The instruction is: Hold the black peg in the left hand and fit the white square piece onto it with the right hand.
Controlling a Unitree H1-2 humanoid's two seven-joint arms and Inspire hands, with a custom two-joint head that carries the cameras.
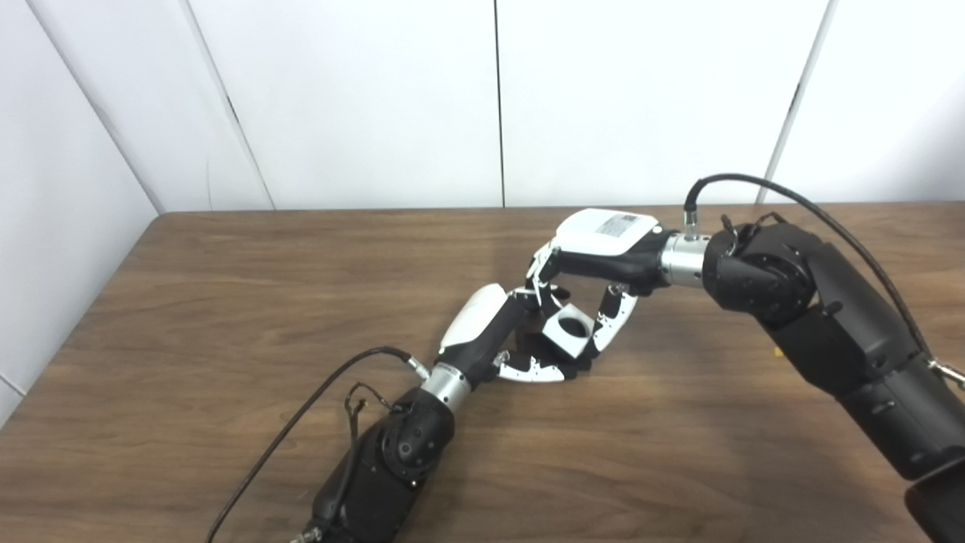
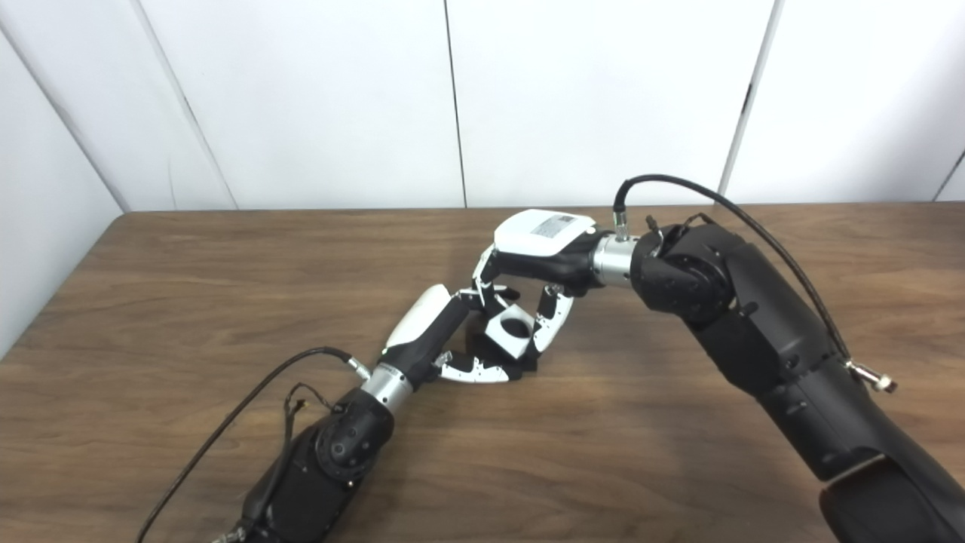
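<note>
Hands met over the middle of the wooden table [image 1: 226,302], low above its surface. The right hand [image 1: 595,256] reached in from the far right with its white back plate up, and its fingers [image 1: 614,320] curled down around the white square piece [image 1: 569,332], pinching it by opposite side faces. The piece sat tilted, its broad face with the round dark hole turned up toward the cameras, so the hole stayed clear of the fingers.

The left hand [image 1: 513,339] came up from the near left, its thumb side stretched along the table beneath the piece. Dark shapes lay between its fingers just under and beside the piece, but I could not make out the black peg as a separate thing, nor say for sure that the hand was clamped on it; its fingers looked partly curled, and that was all I could tell. Whether the piece already touched the peg was hidden too.

To my eye the white piece was a small, rigid block, probably light plastic with smooth, rather slippery faces, unlikely to be fragile. Holding it by the flat sides, as the right hand did, seemed the sound choice, since it left the hole free and gave the fingers square surfaces to bear on. The peg, if it was there, would want a firm grip low on its body so the free end stood out for the hole; a loose hold would likely let it tip under the push.
</note>
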